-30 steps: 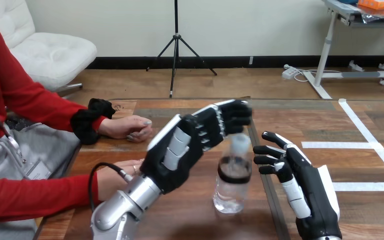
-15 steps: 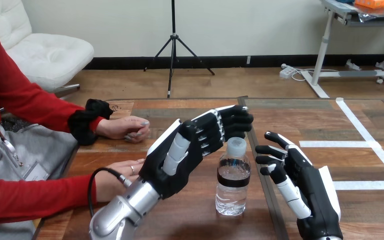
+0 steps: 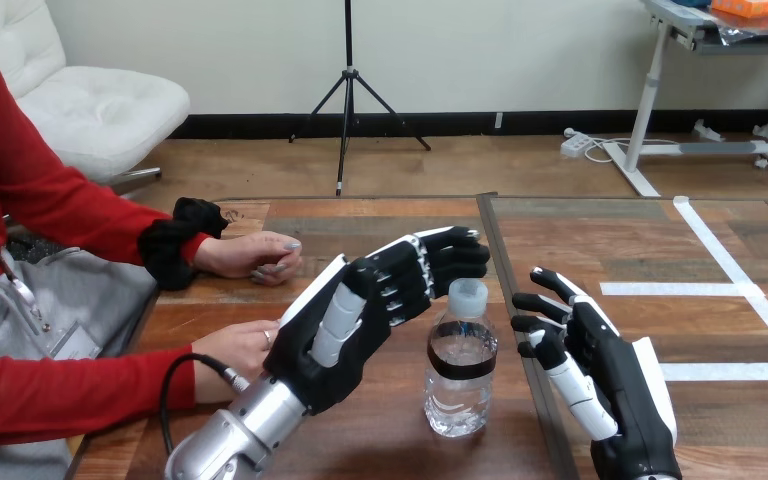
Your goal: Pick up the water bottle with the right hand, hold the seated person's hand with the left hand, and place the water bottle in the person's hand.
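Bottle: the water bottle [image 3: 460, 372] stands upright and capped on the table [image 3: 380, 435], between the robot's two hands, free of both.
Right hand: the right hand [image 3: 615, 375] is just to the right of the bottle, palm turned toward it. Its fingers [image 3: 538, 323] are spread wide and lightly bent, holding nothing, with a narrow gap to the bottle's side.
Left hand: the left hand [image 3: 345, 335] is raised just left of the bottle. Its straight, relaxed fingers [image 3: 447, 256] reach toward a spot beside and a little above the cap, and it grips nothing.
Person: the person's nearer hand [image 3: 243, 350] rests flat on the table, left of the bottle and close beside the left hand's wrist end. I cannot tell whether they touch, and no robot finger curls round it. The person's farther hand [image 3: 260, 257] lies left of the bottle and further back.
Step in hand: judging by this, the bottle has already been moved and set down, and the hands are letting go.
Next move: the right hand needs to open and draw away, leaving the bottle standing. The left hand should then turn away from the bottle toward the person's nearer hand.
Edges: the table's seam [image 3: 495, 250] runs just right of the bottle, and the near edge is close in front of it.
Open room: there is bare wood behind the bottle and to its right out to the white tape [image 3: 730, 290]. The left side is crowded by the left arm and the person's hands.
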